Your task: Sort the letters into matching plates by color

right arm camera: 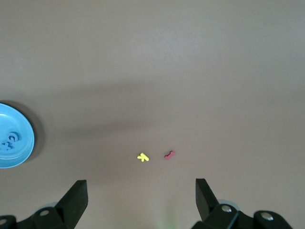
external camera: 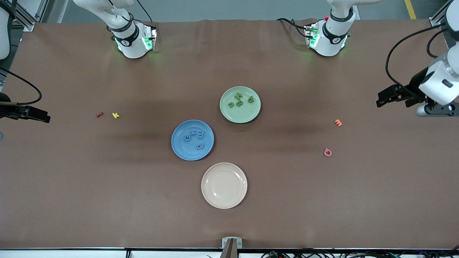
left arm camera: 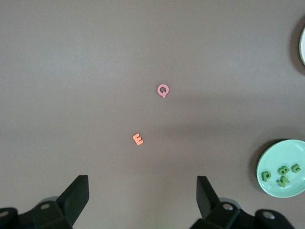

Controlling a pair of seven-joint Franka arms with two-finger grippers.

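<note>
Left gripper (left arm camera: 143, 200): raised over the left arm's end of the table, fingers spread wide, nothing between them.
Right gripper (right arm camera: 142, 200): raised over the right arm's end of the table, fingers spread wide, empty.
Readable on the green letters (external camera: 241, 100): D, B, N and one curved shape too small to name; all four lying flat on the green plate (external camera: 229, 113), well apart from the left gripper, toward the table's middle.
Readable on the blue letters (external camera: 194, 138): C, X, E and one rounded letter, perhaps a Q; all four flat on the blue plate (external camera: 179, 147), well apart from the right gripper, toward the middle.
Orientation: letters turned every which way, none upright; long axes too small to judge.
Cream plate (external camera: 224, 199): bare, nearest the front camera, just beside the blue plate.
Below the left gripper: orange E (left arm camera: 138, 139) and pink Q (left arm camera: 163, 90), apart from each other on the cloth.
Below the right gripper: yellow K (right arm camera: 143, 157) and a red letter (right arm camera: 169, 155), unreadable, near each other.
</note>
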